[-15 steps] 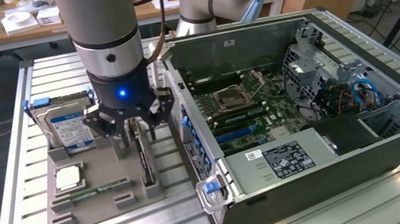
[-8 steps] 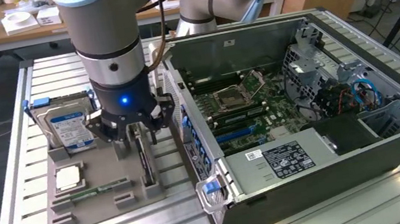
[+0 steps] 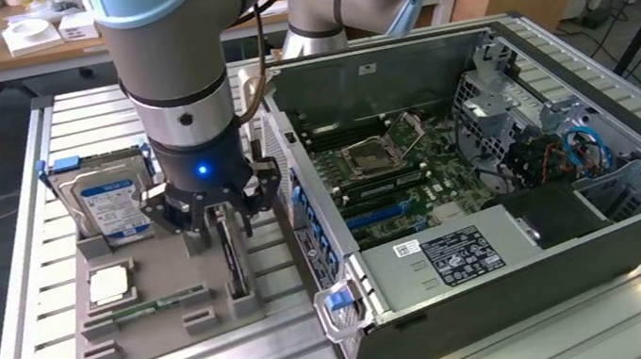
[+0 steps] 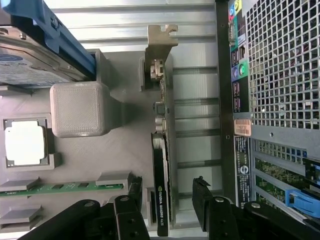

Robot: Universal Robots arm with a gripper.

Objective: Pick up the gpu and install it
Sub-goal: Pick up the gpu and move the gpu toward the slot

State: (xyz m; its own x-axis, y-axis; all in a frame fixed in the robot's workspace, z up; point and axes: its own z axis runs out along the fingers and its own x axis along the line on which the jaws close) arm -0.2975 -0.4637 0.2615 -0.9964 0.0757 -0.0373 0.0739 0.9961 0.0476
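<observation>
1. Exterior view: the gripper [image 3: 225, 224] is positioned over the grey parts tray [image 3: 131, 355], which is set at 9 o'clock of the open computer case [image 3: 631, 219].
2. The gpu [image 3: 233, 261] is stood on edge in a tray slot directly beneath the gripper, at 4 o'clock of the hard drive [image 3: 108, 204].
3. Wrist view: the fingers [image 4: 202, 200] are spread, one on each side of the card, with a gap seen at each face.
4. The CPU [image 3: 111, 285] and RAM stick [image 3: 149, 307] are seated at 8 o'clock of the gpu.
</observation>
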